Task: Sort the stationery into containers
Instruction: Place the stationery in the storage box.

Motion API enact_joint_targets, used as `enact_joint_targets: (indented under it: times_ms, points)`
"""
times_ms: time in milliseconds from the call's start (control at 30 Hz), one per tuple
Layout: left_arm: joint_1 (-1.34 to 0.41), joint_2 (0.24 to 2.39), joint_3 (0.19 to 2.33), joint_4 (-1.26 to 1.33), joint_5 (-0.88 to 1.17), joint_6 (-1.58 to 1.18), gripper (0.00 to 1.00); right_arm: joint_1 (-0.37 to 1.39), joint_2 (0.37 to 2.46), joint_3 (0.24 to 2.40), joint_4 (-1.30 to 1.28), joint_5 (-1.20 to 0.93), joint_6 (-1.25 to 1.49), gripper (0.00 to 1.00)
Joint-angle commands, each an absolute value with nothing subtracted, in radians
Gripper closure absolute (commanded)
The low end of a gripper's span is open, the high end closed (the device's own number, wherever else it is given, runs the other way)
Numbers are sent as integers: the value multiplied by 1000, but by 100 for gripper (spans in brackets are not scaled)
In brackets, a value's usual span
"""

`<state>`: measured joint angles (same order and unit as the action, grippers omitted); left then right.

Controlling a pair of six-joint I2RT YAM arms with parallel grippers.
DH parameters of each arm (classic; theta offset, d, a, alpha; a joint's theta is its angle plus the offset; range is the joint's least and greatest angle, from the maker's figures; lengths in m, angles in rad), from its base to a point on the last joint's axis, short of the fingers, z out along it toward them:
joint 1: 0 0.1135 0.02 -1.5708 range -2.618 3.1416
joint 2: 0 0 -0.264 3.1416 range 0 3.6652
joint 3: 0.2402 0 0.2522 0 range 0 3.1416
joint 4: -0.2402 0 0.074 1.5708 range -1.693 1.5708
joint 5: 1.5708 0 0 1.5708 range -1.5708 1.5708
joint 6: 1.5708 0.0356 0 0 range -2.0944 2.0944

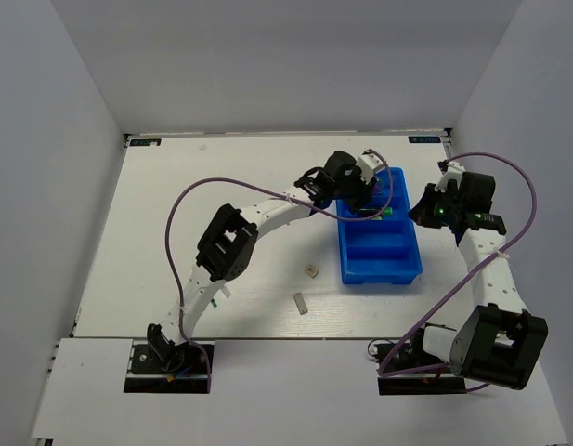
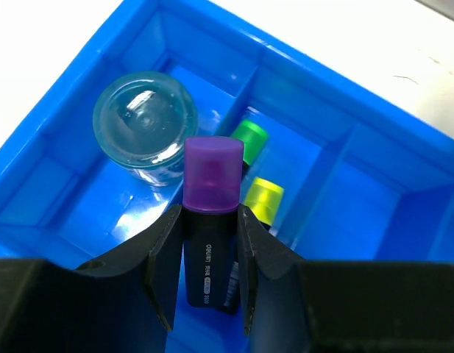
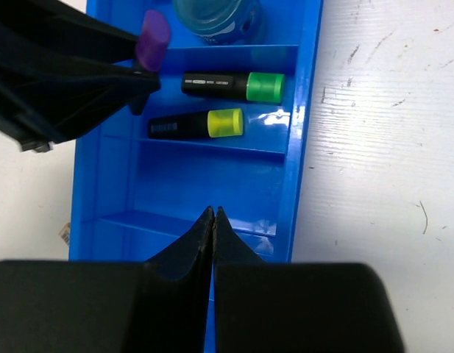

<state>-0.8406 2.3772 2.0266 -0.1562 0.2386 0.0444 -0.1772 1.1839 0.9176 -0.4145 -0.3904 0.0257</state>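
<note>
A robotics lab test cell: a bare white table (image 1: 165, 204) boxed in by plain grey-white wall panels (image 1: 267, 56), with 2 white-and-black robot arms (image 1: 267, 216) (image 1: 492, 277) bolted at its near edge, trailing purple cables (image 1: 172, 232).

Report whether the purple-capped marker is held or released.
Held: left gripper shut on the purple-capped black marker, over the bright blue plastic tray.

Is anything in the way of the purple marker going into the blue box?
Nothing visible blocks it. The left gripper holds the purple marker right over the blue tray. The green marker and yellow marker lie in one compartment below it, and the round blue piece sits next door.
</note>
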Motion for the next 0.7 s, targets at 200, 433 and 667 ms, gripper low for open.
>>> enact_joint_targets:
  times_ms: [200, 433, 667]
  points:
    - [-842, 2336, 2062, -95, 173, 6, 43, -190, 1155, 897, -397, -498, 8, 60]
    - [-844, 2269, 2089, -95, 158, -60, 48, -210, 1140, 882, -390, -580, -44, 32]
    - [-839, 1923, 1805, -175, -79, -234, 100, -227, 1166, 887, -345, -1013, -6, 74]
